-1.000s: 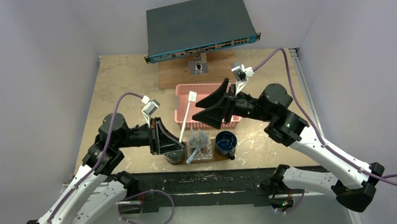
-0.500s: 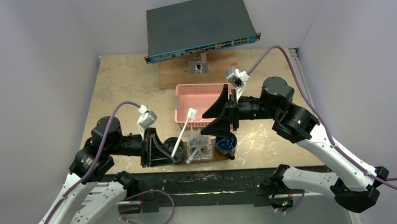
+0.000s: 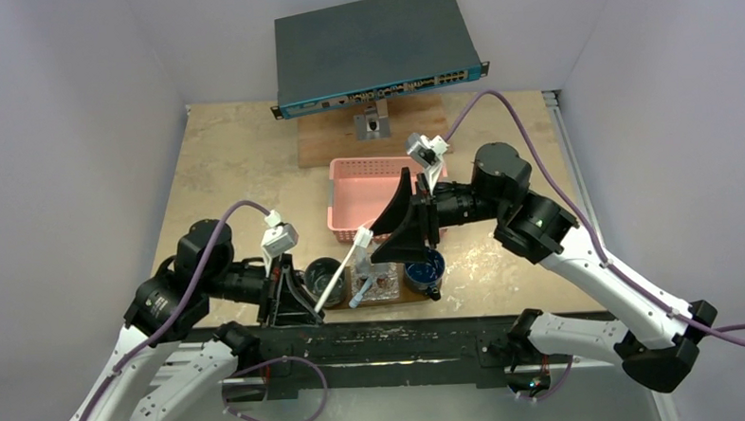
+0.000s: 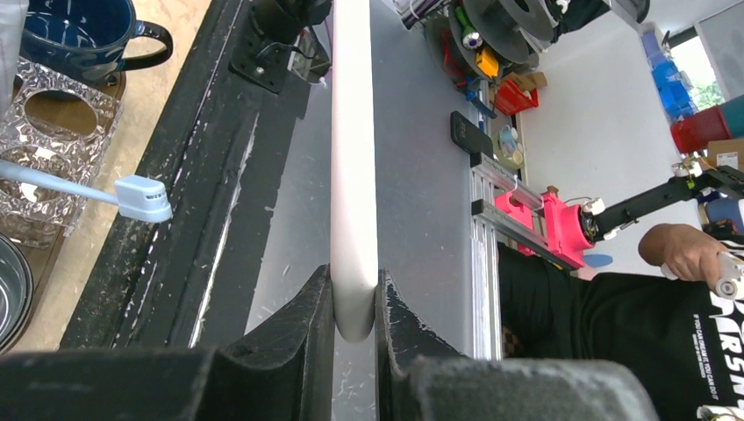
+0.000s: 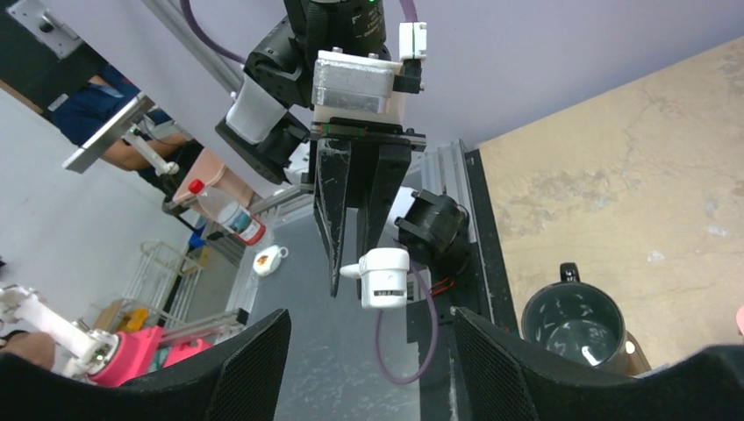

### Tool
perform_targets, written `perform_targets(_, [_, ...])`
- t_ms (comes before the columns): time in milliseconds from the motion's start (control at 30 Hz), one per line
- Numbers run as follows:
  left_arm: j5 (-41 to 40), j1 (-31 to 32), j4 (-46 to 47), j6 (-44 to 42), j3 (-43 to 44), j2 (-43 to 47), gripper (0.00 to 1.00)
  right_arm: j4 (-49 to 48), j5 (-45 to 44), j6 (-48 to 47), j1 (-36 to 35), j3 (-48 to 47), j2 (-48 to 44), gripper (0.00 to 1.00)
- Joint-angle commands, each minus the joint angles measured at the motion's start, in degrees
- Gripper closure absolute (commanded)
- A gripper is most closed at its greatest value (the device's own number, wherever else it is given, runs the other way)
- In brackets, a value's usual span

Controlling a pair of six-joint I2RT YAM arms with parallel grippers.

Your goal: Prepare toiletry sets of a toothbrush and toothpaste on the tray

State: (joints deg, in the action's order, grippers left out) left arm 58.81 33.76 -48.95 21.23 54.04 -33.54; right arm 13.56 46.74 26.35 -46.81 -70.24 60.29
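My left gripper (image 3: pixel 301 294) is shut on the handle end of a white toothbrush (image 3: pixel 345 269), which slants up to the right over the grey mug (image 3: pixel 325 269). In the left wrist view the handle (image 4: pixel 354 158) is pinched between both fingers (image 4: pixel 307 342). My right gripper (image 3: pixel 393 229) is open and empty above the blue mug (image 3: pixel 424 269); its view shows the brush head (image 5: pixel 384 277) just ahead of its gripper (image 5: pixel 368 368). The dark-brown tray (image 3: pixel 401 301) holds both mugs and a clear holder (image 3: pixel 376 284) with wrapped tubes and a pale toothbrush (image 4: pixel 145 197).
The pink basket (image 3: pixel 368 196) stands behind the tray. A grey network switch (image 3: pixel 376 44) sits raised on a wooden board (image 3: pixel 346 136) at the back. The black rail (image 3: pixel 403 337) runs along the table's near edge, close under my left gripper.
My left gripper has drawn back towards the near edge with the toothbrush, which now leans lower. My right gripper has come nearer, from over the basket to above the blue mug.
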Motion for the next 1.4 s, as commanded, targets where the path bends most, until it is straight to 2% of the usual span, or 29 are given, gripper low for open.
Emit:
perform_targets(0, [2.0,-0.3,-1.9,-3.3,1.8,-0.3,1.00,-3.8,2.4,2.1,0.3,-0.6,0.8,0.30])
perform_targets(900, [0.8,1.3,-2.5,-3.6,1.2,-0.4,1.00,-6.9,5.6,4.1,0.1,-3.5,5.2,0.42])
perform_targets(1267, [-0.8,1.5,-3.6,-4.5,2.2,-0.6,1.00,-6.0,6.3,3.6,0.0,-3.5,5.5,0.56])
perform_targets(1367, [-1.2,1.5,-4.0,-4.7,2.4,-0.8,1.00,-5.8,6.6,3.6,-0.1,-3.2,5.5,0.57])
